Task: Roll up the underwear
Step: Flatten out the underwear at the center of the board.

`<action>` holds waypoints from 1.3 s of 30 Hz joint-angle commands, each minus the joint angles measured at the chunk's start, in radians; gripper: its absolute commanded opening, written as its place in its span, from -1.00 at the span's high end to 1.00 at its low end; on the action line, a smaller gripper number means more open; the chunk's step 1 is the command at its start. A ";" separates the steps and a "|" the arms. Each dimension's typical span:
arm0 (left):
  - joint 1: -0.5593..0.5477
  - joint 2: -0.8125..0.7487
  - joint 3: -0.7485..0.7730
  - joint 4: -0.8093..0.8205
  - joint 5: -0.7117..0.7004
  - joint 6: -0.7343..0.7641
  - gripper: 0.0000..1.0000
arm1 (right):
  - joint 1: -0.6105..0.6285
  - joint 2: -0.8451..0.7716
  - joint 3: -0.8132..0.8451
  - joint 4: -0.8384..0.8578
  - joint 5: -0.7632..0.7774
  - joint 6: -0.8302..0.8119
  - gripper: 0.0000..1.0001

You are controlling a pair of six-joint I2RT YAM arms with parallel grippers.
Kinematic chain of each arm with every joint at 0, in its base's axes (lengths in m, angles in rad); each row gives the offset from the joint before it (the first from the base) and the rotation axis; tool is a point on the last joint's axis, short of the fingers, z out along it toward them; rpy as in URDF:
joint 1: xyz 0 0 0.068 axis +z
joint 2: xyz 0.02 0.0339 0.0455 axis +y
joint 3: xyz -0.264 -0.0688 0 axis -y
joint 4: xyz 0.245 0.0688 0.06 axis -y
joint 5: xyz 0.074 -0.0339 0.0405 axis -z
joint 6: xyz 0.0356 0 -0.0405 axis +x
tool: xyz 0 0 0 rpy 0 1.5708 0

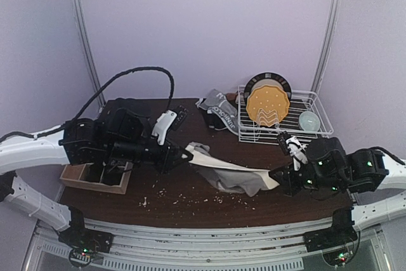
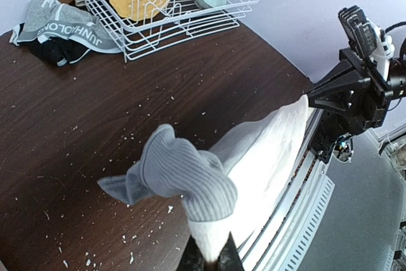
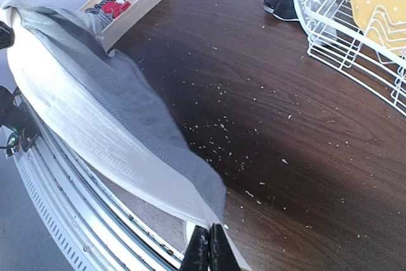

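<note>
A plain grey ribbed underwear [image 1: 231,172] hangs stretched between my two grippers, a little above the dark table [image 1: 190,198]. My left gripper [image 1: 187,152] is shut on its left end. In the left wrist view the cloth [image 2: 190,179] bunches just past the left gripper [image 2: 211,259]. My right gripper [image 1: 274,176] is shut on the right end. In the right wrist view the pale cloth [image 3: 95,99] runs away from the right gripper [image 3: 209,245]. More underwear [image 1: 219,111], grey with a lettered waistband over black, lies in a heap at the back.
A white wire dish rack [image 1: 282,125] at the back right holds a yellow plate [image 1: 266,105] and a small bowl [image 1: 309,120]. A wooden divided box [image 1: 95,178] sits at the left edge under the left arm. White crumbs dot the table.
</note>
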 commanded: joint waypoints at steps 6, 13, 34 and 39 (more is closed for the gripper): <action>0.017 0.016 0.070 -0.166 -0.071 -0.094 1.00 | 0.009 0.148 0.042 0.012 -0.158 -0.032 1.00; 0.007 -0.146 0.087 -0.376 -0.207 -0.144 1.00 | 0.085 0.232 0.038 0.225 -0.320 0.020 1.00; 0.047 0.490 0.399 -0.264 -0.215 0.047 -0.95 | -0.165 0.058 -0.324 0.160 -0.056 0.259 -0.35; 0.052 0.314 0.045 -0.101 -0.213 -0.047 -0.88 | -0.169 0.132 -0.251 0.182 -0.066 0.175 -0.38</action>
